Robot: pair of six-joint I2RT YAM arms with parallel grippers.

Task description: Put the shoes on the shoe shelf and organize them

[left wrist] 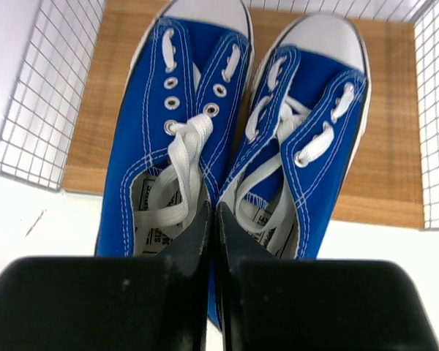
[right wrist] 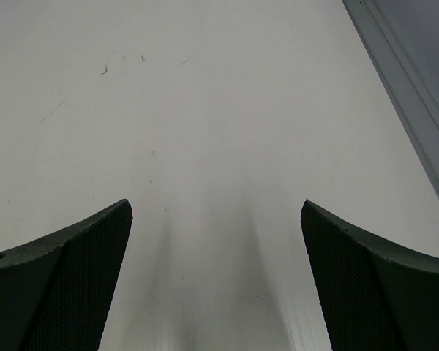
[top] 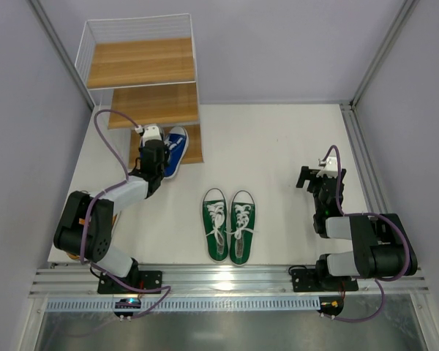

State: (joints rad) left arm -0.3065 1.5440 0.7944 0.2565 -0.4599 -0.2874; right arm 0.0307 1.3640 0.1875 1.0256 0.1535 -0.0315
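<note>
Blue canvas sneakers [left wrist: 300, 131] half onto lowest board of wood-and-white-wire shoe shelf [top: 143, 62], 11 o'clock; left gripper [left wrist: 214, 213] clenched on their inner collars. Green canvas sneakers [top: 228, 223] unplaced, centre of white bench [top: 278, 146]. Right gripper [right wrist: 216, 212] released, 3 o'clock. Upper tiers bare.

Left arm [top: 84, 230] and right arm [top: 369, 248]: black rounded joint housings, pale grey links, black base plates [top: 143, 279]. A lilac cable [top: 101, 121] runs along each arm. White block [top: 150, 133] at each wrist. Left gripper [left wrist: 212, 212] fingers [left wrist: 95, 307] are smooth glossy black, faintly specked. Right gripper [right wrist: 216, 208] fingers [right wrist: 58, 292] are matte, with finely dimpled inner faces.
</note>
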